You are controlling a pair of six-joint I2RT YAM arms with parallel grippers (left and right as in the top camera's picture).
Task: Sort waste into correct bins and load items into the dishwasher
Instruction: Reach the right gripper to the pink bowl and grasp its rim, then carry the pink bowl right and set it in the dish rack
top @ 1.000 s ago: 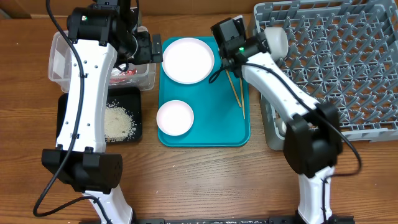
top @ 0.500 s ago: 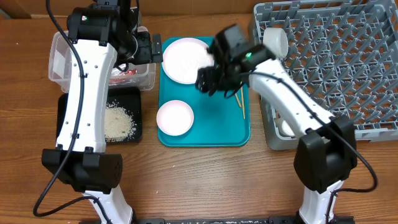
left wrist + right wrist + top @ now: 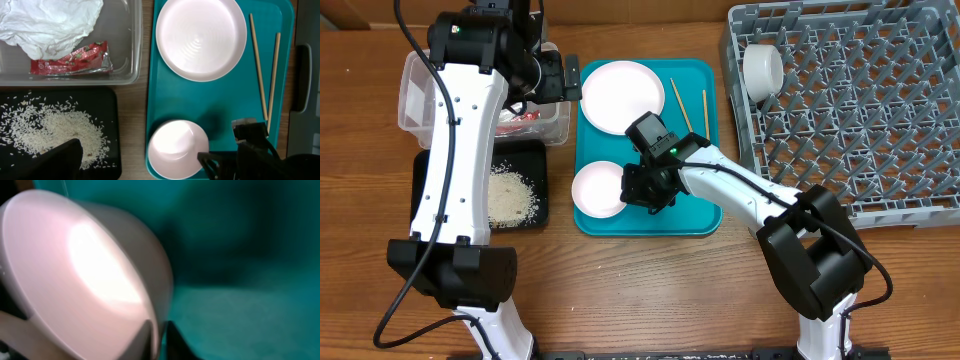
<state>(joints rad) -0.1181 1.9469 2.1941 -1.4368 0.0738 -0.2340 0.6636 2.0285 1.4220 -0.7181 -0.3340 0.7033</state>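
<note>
On the teal tray (image 3: 690, 215), my right gripper (image 3: 642, 190) is shut on the right rim of the white bowl (image 3: 598, 188). In the right wrist view its fingers (image 3: 159, 325) pinch the bowl (image 3: 75, 270) wall, one inside and one outside. The white plate (image 3: 622, 96) and two chopsticks (image 3: 678, 105) lie further back on the tray. My left gripper (image 3: 565, 78) hangs open and empty between the clear tub (image 3: 415, 95) and the plate. The tub holds the napkin (image 3: 50, 22) and red wrapper (image 3: 70, 60). Rice (image 3: 510, 195) lies in the black tray (image 3: 540, 215). A white cup (image 3: 762, 68) sits in the grey dish rack (image 3: 860, 110).
The rack fills the right side of the wooden table, with its left edge close to the teal tray. My right arm stretches across the tray's front right corner, hiding the chopsticks' near ends from overhead. My left arm passes over the black tray and tub.
My right arm has swung from the chopsticks beside the plate forward to the bowl, and its gripper has gone from open to shut on the bowl's rim. The left arm has not moved.
</note>
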